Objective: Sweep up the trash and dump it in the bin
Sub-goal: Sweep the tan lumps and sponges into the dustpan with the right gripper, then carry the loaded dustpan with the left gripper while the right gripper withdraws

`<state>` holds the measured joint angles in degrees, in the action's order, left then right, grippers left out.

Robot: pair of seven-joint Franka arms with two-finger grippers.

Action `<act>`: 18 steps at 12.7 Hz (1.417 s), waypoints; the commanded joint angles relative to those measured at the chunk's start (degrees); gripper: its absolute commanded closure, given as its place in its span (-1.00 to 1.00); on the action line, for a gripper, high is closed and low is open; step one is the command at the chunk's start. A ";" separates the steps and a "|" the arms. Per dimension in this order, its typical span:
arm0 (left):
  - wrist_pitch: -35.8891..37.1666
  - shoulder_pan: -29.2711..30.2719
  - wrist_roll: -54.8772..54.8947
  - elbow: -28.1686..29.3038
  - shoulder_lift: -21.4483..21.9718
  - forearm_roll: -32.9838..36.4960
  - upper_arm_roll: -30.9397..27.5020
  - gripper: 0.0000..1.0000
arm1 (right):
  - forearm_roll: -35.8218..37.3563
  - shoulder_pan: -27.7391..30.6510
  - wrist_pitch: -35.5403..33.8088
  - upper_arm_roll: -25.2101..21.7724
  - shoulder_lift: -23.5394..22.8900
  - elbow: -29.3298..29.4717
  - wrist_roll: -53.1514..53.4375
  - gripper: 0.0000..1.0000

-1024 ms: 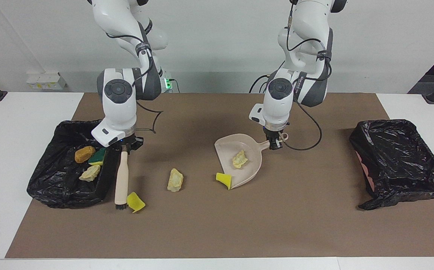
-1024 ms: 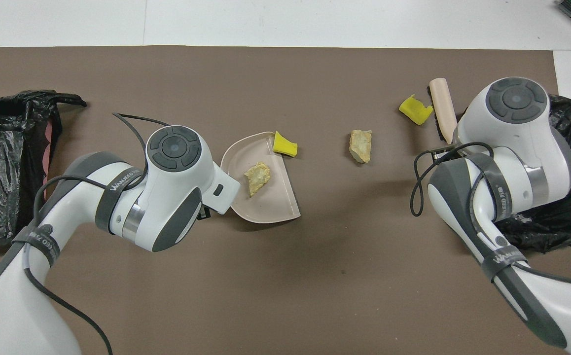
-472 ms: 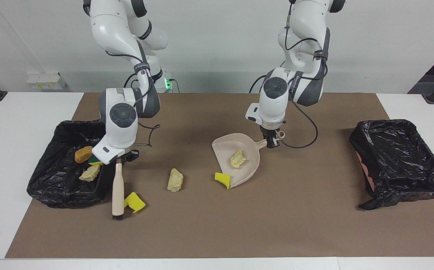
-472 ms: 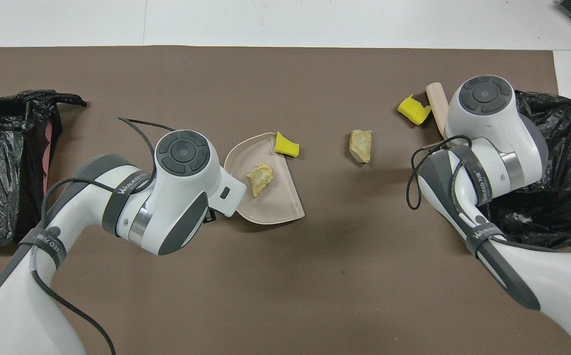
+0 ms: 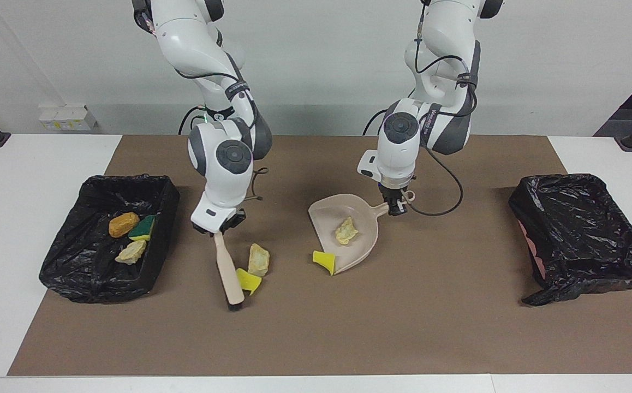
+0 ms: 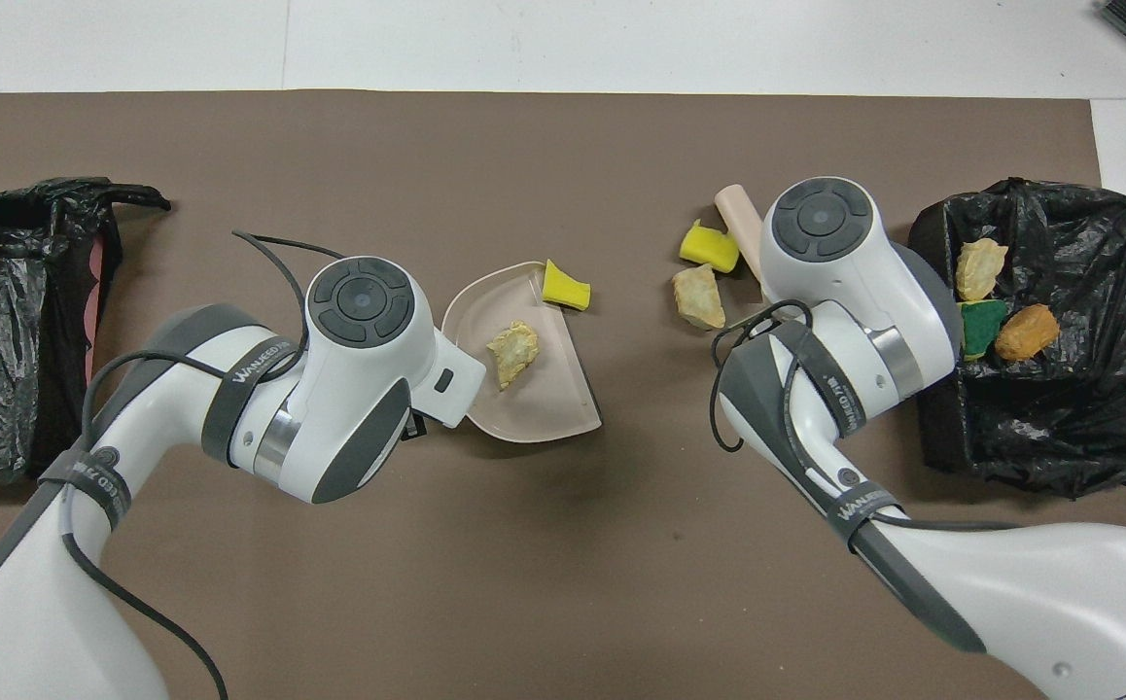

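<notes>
My right gripper [image 5: 219, 228] is shut on the handle of the beige brush [image 5: 227, 275], whose bristles rest on the mat. Against the brush lie a yellow sponge piece [image 5: 249, 281] and a pale beige lump [image 5: 258, 260], touching each other. My left gripper [image 5: 398, 206] is shut on the handle of the beige dustpan [image 5: 365, 240], which holds one pale lump [image 5: 346, 230]. Another yellow sponge piece [image 5: 325, 261] sits at the pan's lip. The black-lined bin [image 5: 65, 262] at the right arm's end holds an orange-brown lump [image 5: 123, 224], a green-yellow sponge [image 5: 142, 228] and a pale lump [image 5: 131, 251].
A second black-lined bin [image 5: 583, 234] stands at the left arm's end of the brown mat [image 5: 316, 338]. From overhead, the brush [image 6: 744, 224], the loose pieces [image 6: 709, 247] and the dustpan [image 6: 534, 403] show, but both arms hide their grippers.
My right arm has swung the brush from beside the bin toward the dustpan, pushing the yellow sponge piece up against the pale lump. The dustpan shifted slightly, then stayed still.
</notes>
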<state>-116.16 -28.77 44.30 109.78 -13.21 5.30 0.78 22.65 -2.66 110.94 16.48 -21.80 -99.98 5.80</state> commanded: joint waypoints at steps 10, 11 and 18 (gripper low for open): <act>-6.35 -1.90 -3.43 6.40 2.66 0.94 -0.16 1.00 | -18.07 -13.33 -0.64 3.56 3.52 -0.39 7.36 1.00; -7.93 -1.73 -3.26 7.02 2.75 0.94 -0.16 1.00 | -18.42 -14.29 -0.81 3.56 3.60 -0.04 9.21 1.00; -11.28 -1.64 -2.29 8.78 3.10 0.94 -0.07 1.00 | -18.69 -12.19 -1.25 3.30 6.86 1.81 9.84 1.00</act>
<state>-125.26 -29.64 42.16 116.09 -11.42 5.33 1.03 5.56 -15.39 110.40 19.46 -15.75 -98.37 15.40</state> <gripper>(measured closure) 0.678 0.740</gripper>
